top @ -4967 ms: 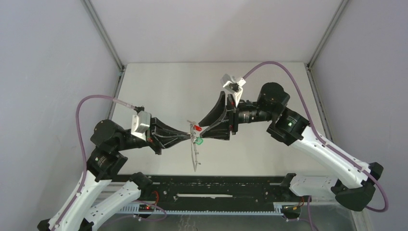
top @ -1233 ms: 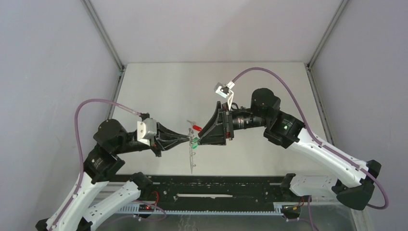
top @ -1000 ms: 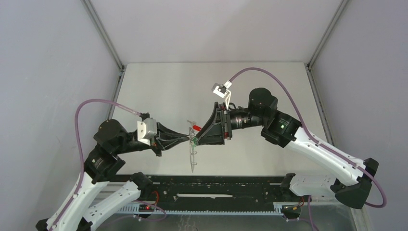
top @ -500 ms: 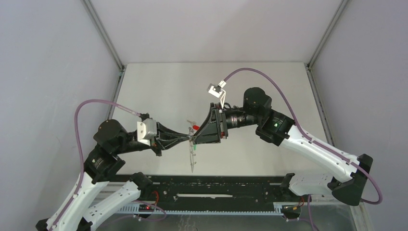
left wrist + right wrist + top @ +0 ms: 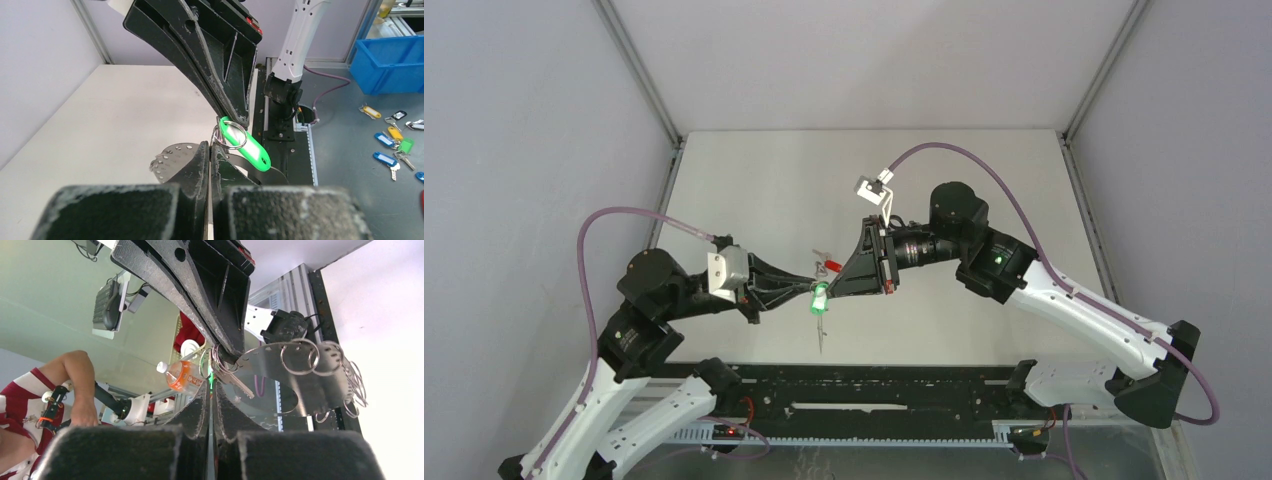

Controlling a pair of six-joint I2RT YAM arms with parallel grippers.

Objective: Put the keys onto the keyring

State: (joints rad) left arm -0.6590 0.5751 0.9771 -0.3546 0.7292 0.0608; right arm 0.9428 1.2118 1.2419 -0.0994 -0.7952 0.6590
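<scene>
Top external view is showing the green key point(image 5: 820, 299) hanging bright just below the two gripper tips, where half a second earlier it was only a dark sliver. The right arm is sitting further left than five seconds ago. Left gripper point(image 5: 808, 290) is staying clenched on the perforated plate point(image 5: 172, 154), which is hanging down from its tip. Just past that tip, the keyring point(image 5: 231, 136) is passing through the green key's head. Right gripper point(image 5: 827, 284), tip to tip with the left one, is pinching shut on the top of the green key. Red key point(image 5: 832, 264) is showing just beyond the right gripper's tip; whether it is resting on anything I cannot tell. Spare rings point(image 5: 354, 385) are dangling from the plate's holes. Black rail point(image 5: 864, 385) is running near the plate's free end, while bare surface point(image 5: 754, 190) is stretching beyond both grippers toward the walls.
</scene>
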